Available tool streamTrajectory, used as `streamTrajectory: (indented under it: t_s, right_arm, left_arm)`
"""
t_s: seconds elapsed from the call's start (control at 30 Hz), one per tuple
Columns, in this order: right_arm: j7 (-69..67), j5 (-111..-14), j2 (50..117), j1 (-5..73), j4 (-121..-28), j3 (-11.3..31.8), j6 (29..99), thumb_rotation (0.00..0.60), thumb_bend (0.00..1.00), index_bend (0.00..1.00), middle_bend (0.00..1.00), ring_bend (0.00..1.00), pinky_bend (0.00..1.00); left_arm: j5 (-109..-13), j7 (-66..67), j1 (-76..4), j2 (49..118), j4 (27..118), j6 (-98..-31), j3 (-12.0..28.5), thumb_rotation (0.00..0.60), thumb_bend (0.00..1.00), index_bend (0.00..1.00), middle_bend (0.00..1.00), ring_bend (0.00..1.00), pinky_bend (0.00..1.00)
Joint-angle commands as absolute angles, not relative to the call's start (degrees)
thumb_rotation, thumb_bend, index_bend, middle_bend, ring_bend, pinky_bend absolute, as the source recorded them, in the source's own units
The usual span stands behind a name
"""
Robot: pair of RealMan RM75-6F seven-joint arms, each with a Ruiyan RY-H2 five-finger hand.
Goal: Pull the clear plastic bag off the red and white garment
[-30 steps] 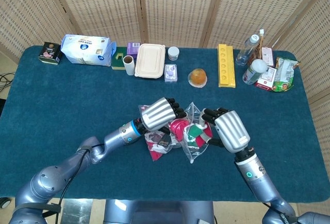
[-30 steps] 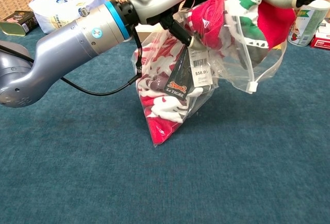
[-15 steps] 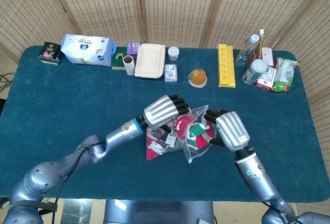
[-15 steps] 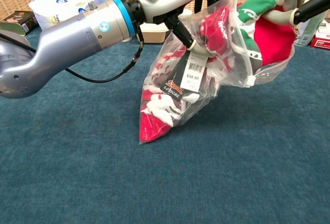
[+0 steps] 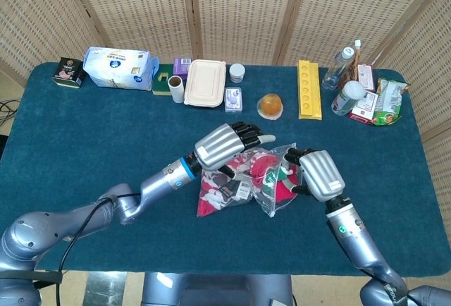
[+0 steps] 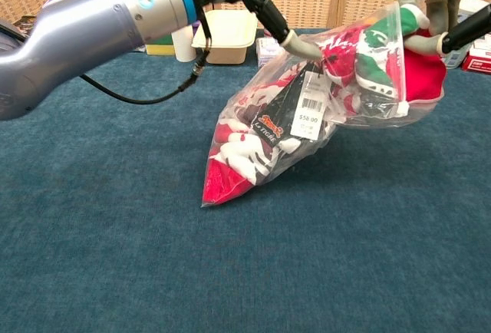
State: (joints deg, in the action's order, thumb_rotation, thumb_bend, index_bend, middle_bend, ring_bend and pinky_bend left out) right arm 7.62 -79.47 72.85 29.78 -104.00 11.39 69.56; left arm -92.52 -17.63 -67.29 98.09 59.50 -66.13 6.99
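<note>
I have the clear plastic bag [image 6: 307, 110] hanging from my right hand above the blue tablecloth [image 5: 91, 144], near the front middle of the table, with its closed corner drooping to touch the cloth. The red and white garment [image 6: 238, 153] is mostly inside, bunched toward that low corner, while a red and green part [image 6: 399, 57] pokes out at the mouth on my right side.

My left hand [image 5: 224, 145] has opened and no longer pinches the upper film of the bag; in the chest view 1 fingertip [image 6: 295, 41] presses the plastic near the price tag [image 6: 309, 112]. My right hand [image 5: 318, 174] has its fingers curled around the garment end and the bag rim together, as far as I can tell; the exact contact is hidden by the cloth.

The risks I see:
- If my right hand holds rim and fabric together, pulling apart only stretches the film and nothing slides out.
- My left pinch is thin and on slick plastic, so it may slip, dropping the whole bundle.
- The hang tag could catch on the bag mouth and tear the film.
- A wide sweep toward the rear could knock the bottles [image 5: 338, 66] or the lidded container [image 5: 205, 82].
</note>
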Motion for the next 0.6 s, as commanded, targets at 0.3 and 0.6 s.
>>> streamTrajectory:
  t_s: [0.3, 0.6]
  right_arm:
    - [6.47, -79.14, 72.28, 29.05, -100.65, 10.37, 69.23, 0.6, 0.56, 0.61, 0.5, 0.64, 0.57]
    - [4.93, -79.73, 72.15, 28.0, -97.29, 8.64, 68.83, 0.6, 0.56, 0.61, 0.5, 0.64, 0.57]
  left_arm:
    - [-91.35, -10.49, -61.05, 87.96, 67.44, -64.74, 3.71, 0.586, 0.0, 0.13, 0.29, 0.21, 0.29]
    - [-88.18, -3.44, -59.19, 87.0, 65.61, -55.73, 0.51, 0.592, 0.02, 0.19, 0.29, 0.18, 0.27]
